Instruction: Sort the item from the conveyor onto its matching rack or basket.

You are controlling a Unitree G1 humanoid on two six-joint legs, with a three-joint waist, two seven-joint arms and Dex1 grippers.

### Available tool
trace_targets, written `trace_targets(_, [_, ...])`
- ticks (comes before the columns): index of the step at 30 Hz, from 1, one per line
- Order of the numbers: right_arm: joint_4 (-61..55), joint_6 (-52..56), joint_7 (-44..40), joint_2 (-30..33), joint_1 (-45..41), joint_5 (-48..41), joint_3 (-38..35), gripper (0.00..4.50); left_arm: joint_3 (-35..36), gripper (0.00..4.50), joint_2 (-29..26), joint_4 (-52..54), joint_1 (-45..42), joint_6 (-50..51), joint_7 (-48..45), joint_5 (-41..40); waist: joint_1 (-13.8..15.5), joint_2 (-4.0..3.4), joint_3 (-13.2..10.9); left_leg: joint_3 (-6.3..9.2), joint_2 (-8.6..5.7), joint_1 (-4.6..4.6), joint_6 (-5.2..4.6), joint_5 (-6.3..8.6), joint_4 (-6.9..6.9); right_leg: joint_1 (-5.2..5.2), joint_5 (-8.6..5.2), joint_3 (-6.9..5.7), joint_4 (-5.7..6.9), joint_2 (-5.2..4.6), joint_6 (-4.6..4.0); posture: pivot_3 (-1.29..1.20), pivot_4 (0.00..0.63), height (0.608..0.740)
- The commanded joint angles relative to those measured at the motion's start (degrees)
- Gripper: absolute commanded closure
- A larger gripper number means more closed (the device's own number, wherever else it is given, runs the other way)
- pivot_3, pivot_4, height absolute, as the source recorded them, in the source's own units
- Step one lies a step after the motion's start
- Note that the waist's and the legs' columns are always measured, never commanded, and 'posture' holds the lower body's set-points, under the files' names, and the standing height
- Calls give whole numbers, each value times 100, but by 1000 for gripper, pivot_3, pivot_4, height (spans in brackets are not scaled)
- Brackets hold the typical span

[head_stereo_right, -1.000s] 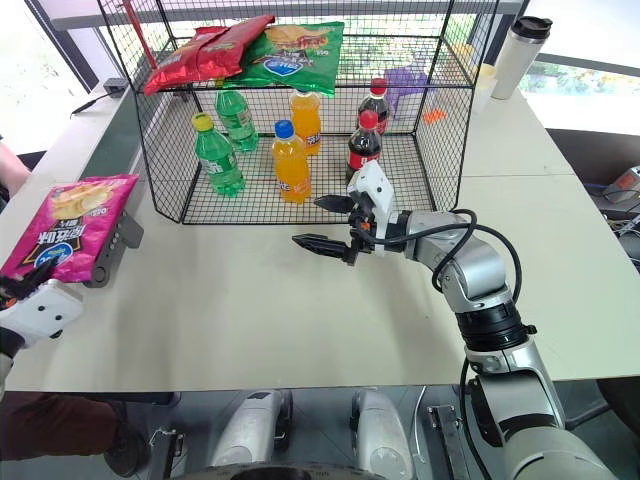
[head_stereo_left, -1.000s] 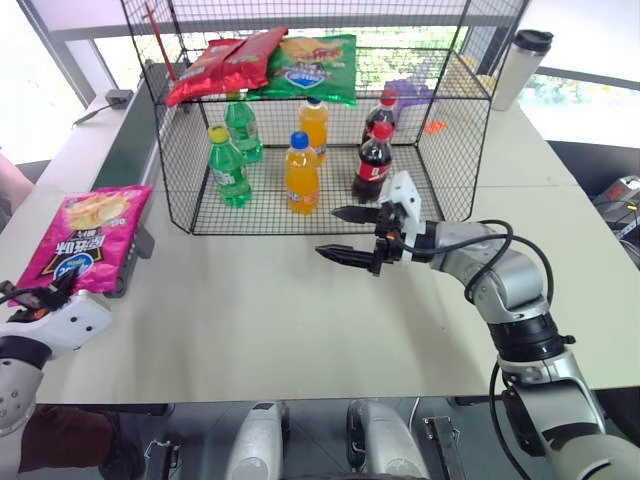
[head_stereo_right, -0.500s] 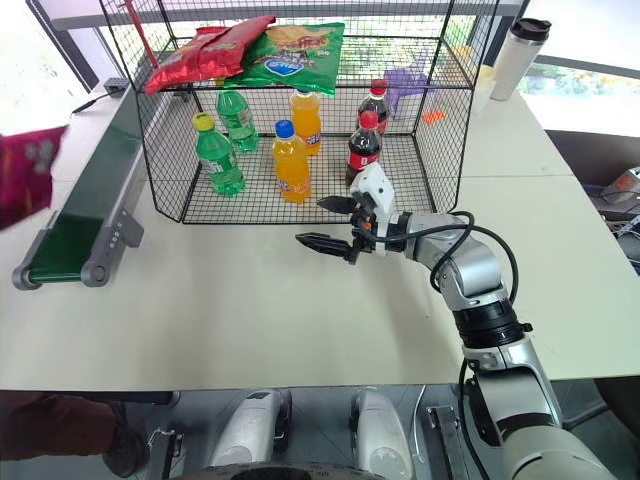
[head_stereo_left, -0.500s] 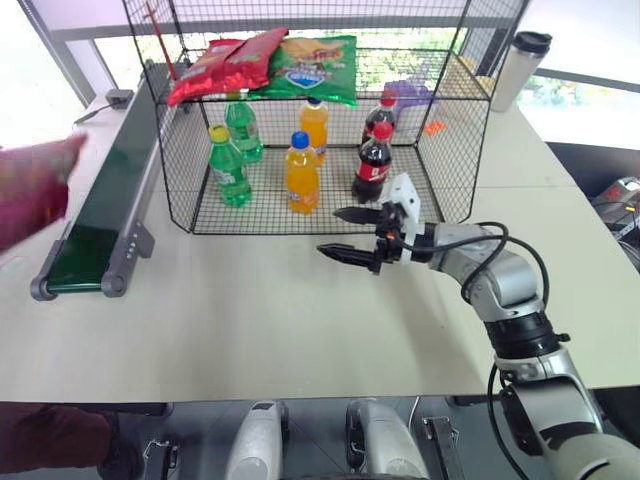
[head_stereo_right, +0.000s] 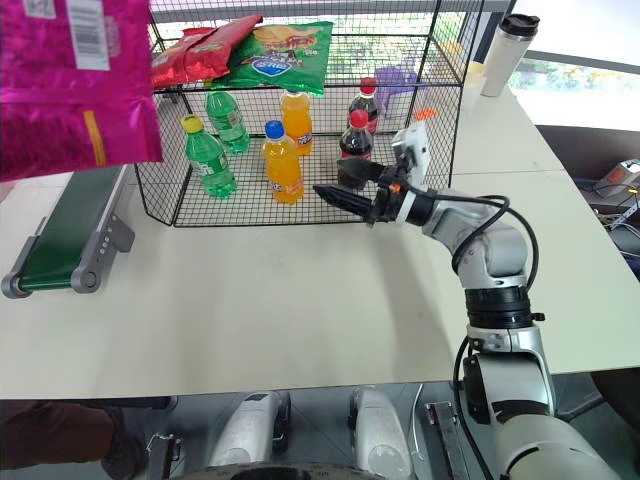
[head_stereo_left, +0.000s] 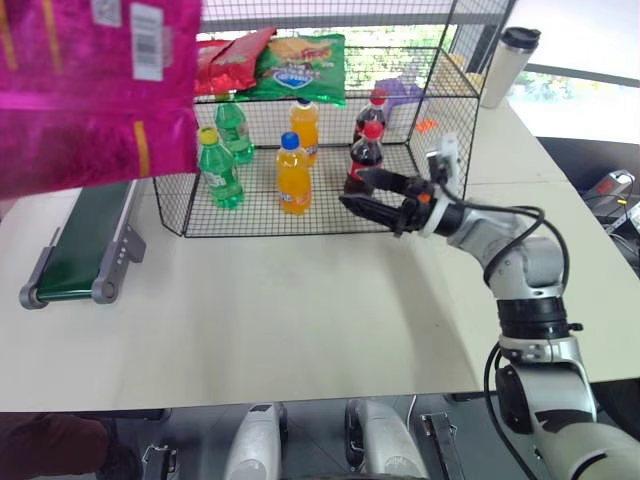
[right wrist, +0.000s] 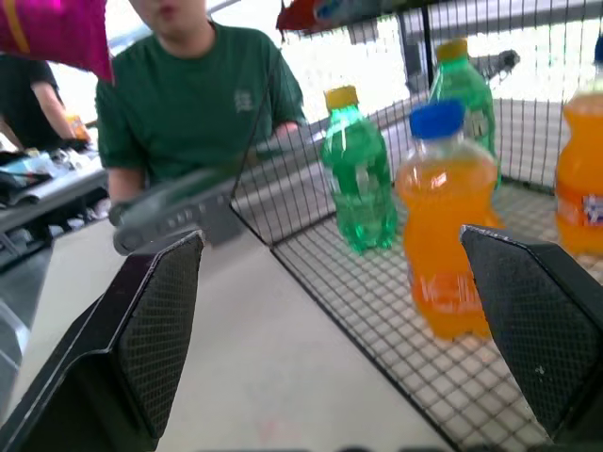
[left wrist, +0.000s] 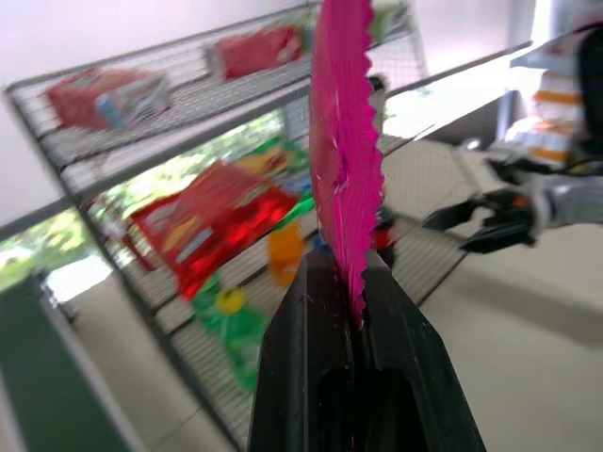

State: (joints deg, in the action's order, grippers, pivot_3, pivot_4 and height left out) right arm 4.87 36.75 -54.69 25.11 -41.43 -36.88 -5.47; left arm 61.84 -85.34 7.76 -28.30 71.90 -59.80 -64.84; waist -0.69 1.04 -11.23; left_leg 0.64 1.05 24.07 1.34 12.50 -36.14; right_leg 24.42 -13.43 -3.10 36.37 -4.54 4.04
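Observation:
The item, a glossy magenta-pink snack bag (head_stereo_left: 90,90) with a white barcode, hangs high at the left, close to the camera. In the left wrist view my left gripper (left wrist: 356,311) is shut on the bag's serrated edge (left wrist: 344,141). The dark-green conveyor (head_stereo_left: 85,250) lies bare below it. The black wire rack (head_stereo_left: 440,90) stands behind on the table. My right gripper (head_stereo_left: 352,188) is open with nothing between its fingers (right wrist: 151,320), hovering just in front of the rack's lower level near a cola bottle (head_stereo_left: 364,155).
Red and green chip bags (head_stereo_left: 295,65) lie on the rack's upper level; green, orange and cola bottles (head_stereo_left: 292,175) stand on the lower one. A thermos (head_stereo_left: 500,65) stands at the back right. A person in a green shirt (right wrist: 198,104) sits beyond the conveyor.
The magenta bag has gone from lying on the conveyor's near end to hanging high in my left gripper. My right gripper rose and shifted right, closer to the rack front, still open.

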Motion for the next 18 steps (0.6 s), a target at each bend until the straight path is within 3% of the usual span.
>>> trace_targets(1, [-41, 115, -148, 94, -361, -413, -354, 0, -963, 4490, -28, -14, -546, -521, 416, -878, -6, -1, 0, -2, -1, 0, 0, 0, -1, 0, 1, 3, 0, -3, 1, 0, 150, 740])
trace_targets(5, [-95, 132, -417, 229, -606, -493, -323, 0, -2071, 4490, 251, -78, -1260, -1023, 625, -1308, -10, 0, 0, -10, -3, 0, 0, 0, 0, 2, 3, 11, 2, -2, 3, 0, 150, 740])
trace_targets(10, [219, -136, -703, 195, -926, -357, -183, 0, -3212, 4490, 774, -264, -2086, -1468, 439, -1106, -15, 0, 0, -15, -4, -1, -1, -1, -1, 5, 4, 12, 10, 0, 6, 0, 150, 740])
trace_targets(18, [697, -454, -934, -448, -1273, -351, 29, 0, -3871, 4490, 1446, -637, -2656, -1709, 93, -616, -40, 1, 0, -15, -4, -1, -2, -2, -3, 8, 4, 14, 19, 1, 8, 0, 150, 740])
